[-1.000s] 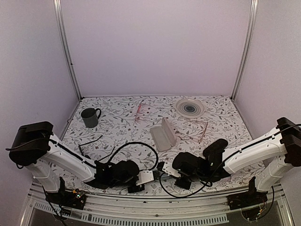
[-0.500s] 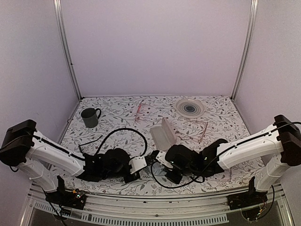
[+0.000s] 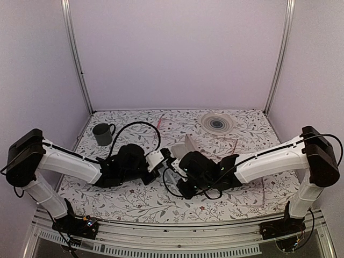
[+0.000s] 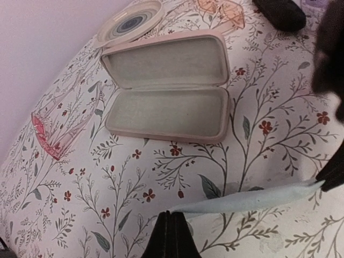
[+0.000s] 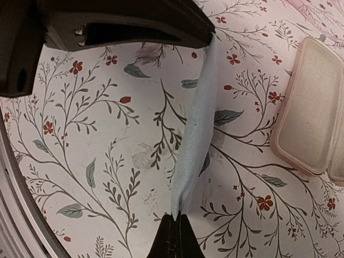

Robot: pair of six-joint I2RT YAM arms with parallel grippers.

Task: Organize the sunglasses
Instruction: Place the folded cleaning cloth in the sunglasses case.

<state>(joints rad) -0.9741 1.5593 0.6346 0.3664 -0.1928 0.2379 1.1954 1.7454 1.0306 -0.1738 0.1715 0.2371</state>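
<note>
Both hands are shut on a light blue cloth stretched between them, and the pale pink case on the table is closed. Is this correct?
The pale pink case is open, its lid raised and both halves empty, as the left wrist view shows. The rest holds: the left hand and right hand are shut on the light blue cloth.

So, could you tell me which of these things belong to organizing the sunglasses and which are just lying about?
Job in hand: pale blue cloth, pinched by left gripper and right gripper; probably the open case. The dark sunglasses are not visible in these views.
Lying about: mug, plate, pink glasses, peach glasses.
</note>
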